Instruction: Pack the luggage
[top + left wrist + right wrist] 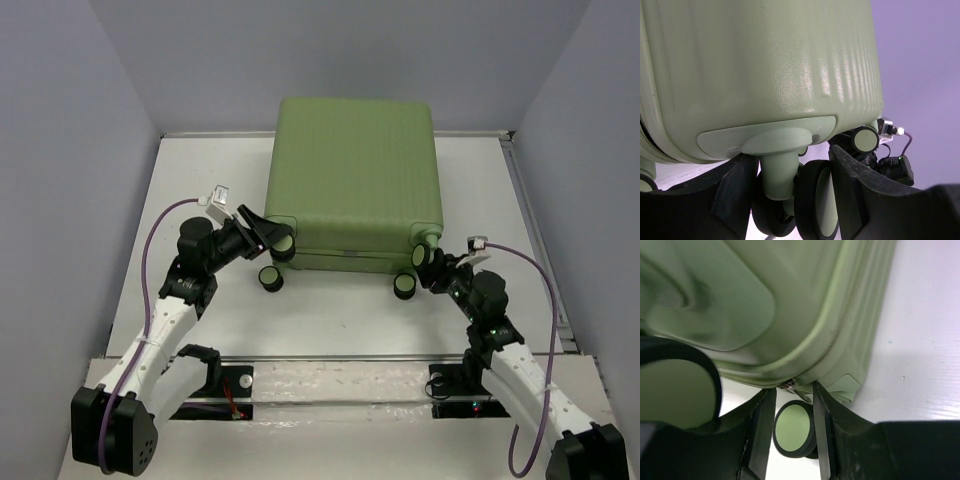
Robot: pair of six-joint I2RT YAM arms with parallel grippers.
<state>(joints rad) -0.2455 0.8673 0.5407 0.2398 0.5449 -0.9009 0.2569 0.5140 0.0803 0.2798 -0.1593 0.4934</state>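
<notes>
Left gripper [792, 165] is set astride a wheel [815, 202] (grip unclear), right gripper [792, 390] is parted; luggage [355, 180] is laid lengthwise away, wheels toward both.

Left claw [790, 167] astride a black wheel [816, 205] — luggage [765, 65] above

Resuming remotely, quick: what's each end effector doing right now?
Left end effector: jaws astride a luggage wheel; clamped or not cannot be told.
Right end effector: open, holding nothing, tips at the luggage's corner.
</notes>
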